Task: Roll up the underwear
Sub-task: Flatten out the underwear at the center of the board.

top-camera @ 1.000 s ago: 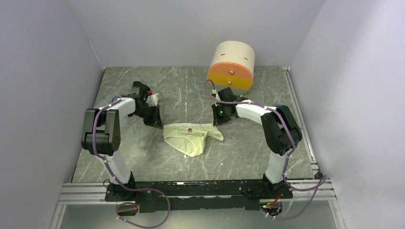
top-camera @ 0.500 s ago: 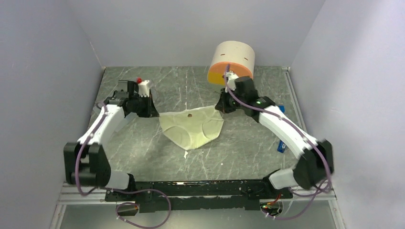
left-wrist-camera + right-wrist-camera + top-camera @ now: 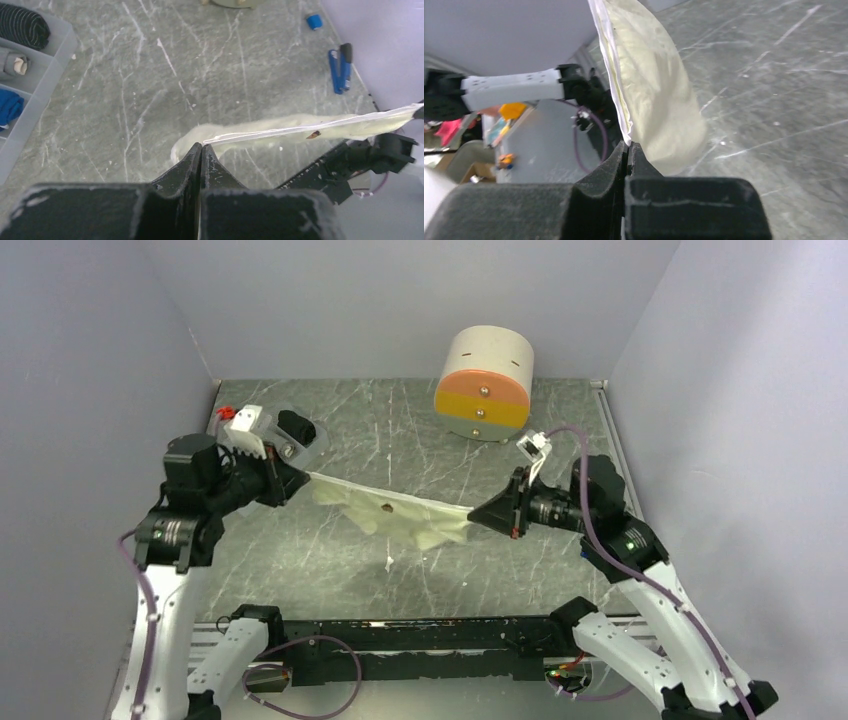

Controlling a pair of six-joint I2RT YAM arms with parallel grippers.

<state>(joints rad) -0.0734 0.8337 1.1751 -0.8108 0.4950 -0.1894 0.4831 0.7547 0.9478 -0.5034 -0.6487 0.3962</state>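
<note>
Since the earlier frames both arms have risen. The cream underwear (image 3: 400, 515), which lay spread flat at the middle, now hangs between them as a taut band above the middle of the tabletop, its lower folds sagging toward the surface. The left gripper (image 3: 292, 476) is pinched closed on one end of the white-trimmed waistband and the right gripper (image 3: 482, 515) is clamped on the other; both wrist views show the fingers pressed together over the hem. The step looks like straightening the garment before laying it down to roll. To do that well, the two ends should come down level and together, with the tension kept even so the thin hem does not slip from either pinch and the cloth lands flat with its waistband straight. A blue cloth bundle (image 3: 10, 107), perhaps the other garment, sits in a compartment of the clear tray (image 3: 64, 47) by the left edge. A small brown mark on the waistband is too small to read, and no other writing or brand is legible.
</note>
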